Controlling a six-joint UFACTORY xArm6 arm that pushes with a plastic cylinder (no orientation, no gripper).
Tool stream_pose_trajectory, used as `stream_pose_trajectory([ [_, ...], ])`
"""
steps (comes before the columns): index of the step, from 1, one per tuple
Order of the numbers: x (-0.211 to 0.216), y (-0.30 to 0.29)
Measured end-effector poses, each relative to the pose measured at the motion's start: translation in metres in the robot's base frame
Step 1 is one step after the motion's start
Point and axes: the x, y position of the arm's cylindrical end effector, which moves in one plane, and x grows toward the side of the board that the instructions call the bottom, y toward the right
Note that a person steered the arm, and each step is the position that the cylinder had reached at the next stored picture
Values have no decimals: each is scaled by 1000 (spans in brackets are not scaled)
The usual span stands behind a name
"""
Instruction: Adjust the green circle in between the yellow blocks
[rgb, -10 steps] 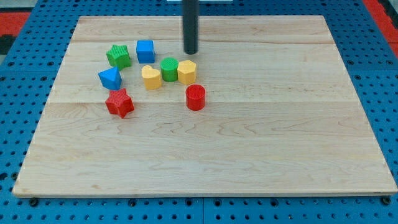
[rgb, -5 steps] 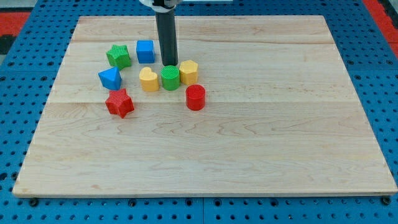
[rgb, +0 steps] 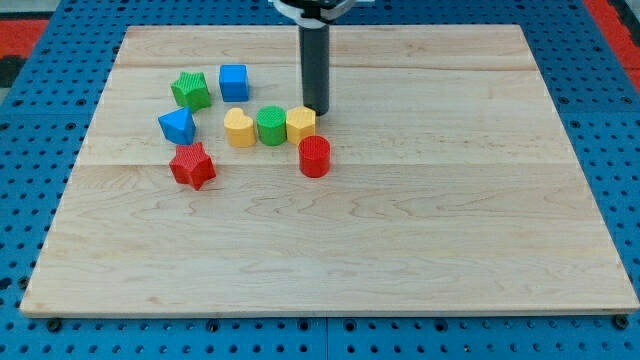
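Note:
The green circle (rgb: 271, 126) sits in a row between the yellow heart (rgb: 239, 128) on its left and the yellow hexagon (rgb: 300, 123) on its right, touching or almost touching both. My tip (rgb: 316, 109) rests on the board just above and to the right of the yellow hexagon, right at its upper right edge. The rod rises from there to the view's top.
A red cylinder (rgb: 314, 157) stands just below the yellow hexagon. A blue triangle (rgb: 177, 126), a red star (rgb: 192, 165), a green star (rgb: 190, 90) and a blue cube (rgb: 234, 82) lie to the left on the wooden board (rgb: 400, 220).
My tip moved left to just above the green circle and nudged it down, then moved right to the yellow hexagon's upper right, and the hexagon shifted slightly down into line.

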Motion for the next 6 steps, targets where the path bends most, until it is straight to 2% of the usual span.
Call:
stream_pose_trajectory([
  [1,7,31],
  [2,23,28],
  [6,24,7],
])
